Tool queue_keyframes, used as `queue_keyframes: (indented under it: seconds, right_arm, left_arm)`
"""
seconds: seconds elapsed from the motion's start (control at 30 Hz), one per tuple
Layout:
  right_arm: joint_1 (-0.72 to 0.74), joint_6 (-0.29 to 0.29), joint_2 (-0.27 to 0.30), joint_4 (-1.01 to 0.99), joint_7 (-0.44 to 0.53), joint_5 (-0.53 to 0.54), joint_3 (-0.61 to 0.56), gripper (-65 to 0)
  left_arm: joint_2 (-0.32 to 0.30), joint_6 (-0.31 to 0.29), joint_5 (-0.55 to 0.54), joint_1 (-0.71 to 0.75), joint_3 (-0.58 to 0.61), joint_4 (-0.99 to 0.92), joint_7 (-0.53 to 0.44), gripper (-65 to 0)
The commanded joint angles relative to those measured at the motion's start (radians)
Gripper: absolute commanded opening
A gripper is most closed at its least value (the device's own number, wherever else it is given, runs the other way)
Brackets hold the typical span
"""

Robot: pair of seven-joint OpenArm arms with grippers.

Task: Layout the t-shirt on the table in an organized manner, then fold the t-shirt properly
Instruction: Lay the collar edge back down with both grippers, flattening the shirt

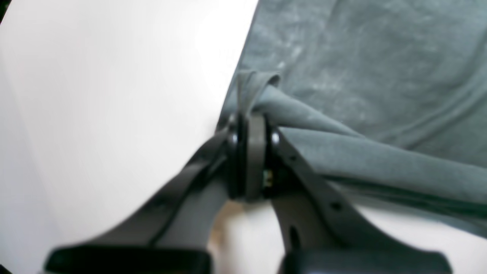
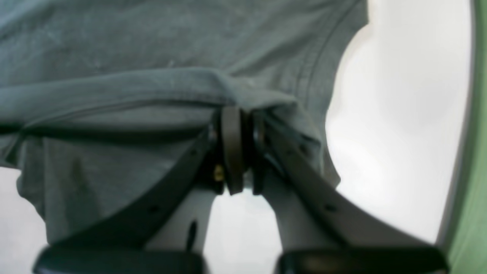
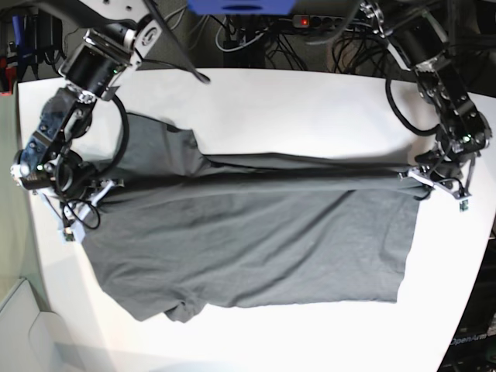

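The dark grey t-shirt (image 3: 256,240) lies sideways on the white table (image 3: 294,101), sleeves toward the left of the base view and hem toward the right. A taut ridge of its cloth runs across the upper part between the two grippers. In the base view my left gripper (image 3: 416,177) is at the right end of that ridge. In its wrist view the left gripper (image 1: 251,118) is shut on a bunched edge of the t-shirt (image 1: 361,57). My right gripper (image 3: 107,186) is at the left end. Up close, the right gripper (image 2: 237,114) is shut on a fold of the t-shirt (image 2: 152,38) beside a stitched hem.
Cables and a power strip (image 3: 310,21) lie beyond the table's far edge. The table's left edge runs close to the right gripper. A green surface (image 2: 475,190) shows past the table edge by the right gripper. Bare table (image 1: 95,95) lies beside the cloth.
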Motion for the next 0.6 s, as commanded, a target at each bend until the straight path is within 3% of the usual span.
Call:
queue_keyframes:
  seconds: [0.0, 0.47, 0.57]
  right_arm:
    - [0.02, -0.004, 0.012, 0.024, 0.014, 0.01, -0.001, -65.0]
    - [-0.164, -0.004, 0.009, 0.266, 0.005, 0.012, -0.001, -65.0]
    - [-0.209, -0.004, 0.009, 0.331, -0.041, 0.012, -0.001, -65.0]
  left_arm:
    - [-0.015, 0.0, -0.004, -0.018, -0.001, 0.022, -0.017, -64.8]
    - [-0.017, 0.0, -0.004, 0.028, 0.001, 0.026, -0.014, -64.8]
    - [-0.017, 0.0, -0.004, 0.043, 0.001, 0.061, 0.027, -64.8]
